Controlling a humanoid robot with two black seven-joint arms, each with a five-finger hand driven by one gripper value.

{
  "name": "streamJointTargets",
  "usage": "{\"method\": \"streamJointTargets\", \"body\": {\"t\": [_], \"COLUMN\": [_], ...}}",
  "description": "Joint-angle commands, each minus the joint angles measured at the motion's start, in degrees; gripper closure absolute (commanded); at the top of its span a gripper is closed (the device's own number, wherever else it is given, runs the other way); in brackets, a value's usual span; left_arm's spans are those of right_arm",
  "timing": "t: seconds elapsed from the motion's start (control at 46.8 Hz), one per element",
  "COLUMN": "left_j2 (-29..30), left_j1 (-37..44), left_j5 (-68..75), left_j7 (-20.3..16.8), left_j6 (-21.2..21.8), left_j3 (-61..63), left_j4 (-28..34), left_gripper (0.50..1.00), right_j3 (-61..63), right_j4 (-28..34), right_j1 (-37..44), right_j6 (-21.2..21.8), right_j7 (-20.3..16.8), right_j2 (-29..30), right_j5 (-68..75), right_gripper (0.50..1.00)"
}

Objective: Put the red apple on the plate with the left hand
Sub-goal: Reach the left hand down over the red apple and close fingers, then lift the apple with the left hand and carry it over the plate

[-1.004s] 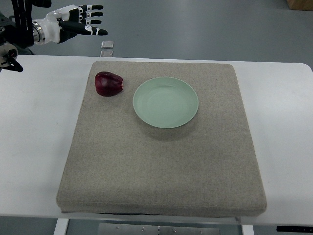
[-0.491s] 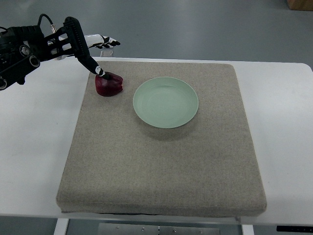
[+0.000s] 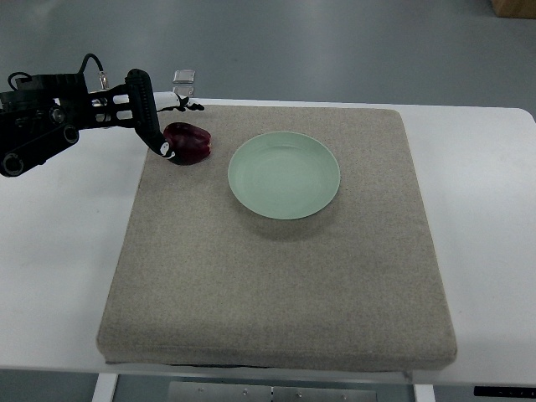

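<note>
A dark red apple (image 3: pixel 191 142) lies on the grey mat, just left of the pale green plate (image 3: pixel 284 175), which holds nothing. My left hand (image 3: pixel 182 127) reaches in from the left edge and straddles the apple. Its thumb (image 3: pixel 167 148) touches the apple's near-left side. Its fingertips (image 3: pixel 194 106) stretch out straight past the far side, with a gap still showing. The apple rests on the mat, its left edge partly hidden by the thumb. The right arm does not show.
The grey mat (image 3: pixel 276 285) covers most of the white table (image 3: pixel 59 251). A small clear object (image 3: pixel 183 78) lies just beyond the table's far edge. A brown box corner (image 3: pixel 512 7) shows at the top right.
The left hand has come down from beyond the table's far left corner onto the apple, and its fingers stretch out straight past its far side. The apple and plate have not moved.
</note>
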Motion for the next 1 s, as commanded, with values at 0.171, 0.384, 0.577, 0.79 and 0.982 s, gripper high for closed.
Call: {"method": "streamJointTargets", "body": {"t": [0.171, 0.384, 0.577, 0.79, 0.982], "left_j2": [-1.41, -1.42, -1.33, -1.06, -0.89], "left_j1": [0.29, 0.21, 0.12, -1.02, -2.96], "left_j5": [0.2, 0.37, 3.27, 2.92, 2.22], "left_j7": [0.02, 0.02, 0.02, 0.02, 0.1], "left_j6": [0.03, -0.06, 0.03, 0.03, 0.03], "left_j3": [0.09, 1.41, 1.68, 0.97, 0.36], "left_j4": [-0.03, -0.03, -0.11, -0.2, -0.2], "left_gripper": [0.529, 0.773, 0.909, 0.984, 0.986], "right_j3": [0.0, 0.0, 0.0, 0.0, 0.0], "right_j4": [0.01, 0.01, 0.01, 0.01, -0.08], "right_j1": [0.0, 0.0, 0.0, 0.0, 0.0], "right_j6": [0.08, 0.0, 0.0, 0.0, 0.0], "right_j7": [0.0, 0.0, 0.0, 0.0, 0.0], "right_j2": [0.0, 0.0, 0.0, 0.0, 0.0], "right_j5": [0.0, 0.0, 0.0, 0.0, 0.0], "right_gripper": [0.57, 0.568, 0.568, 0.57, 0.57]}}
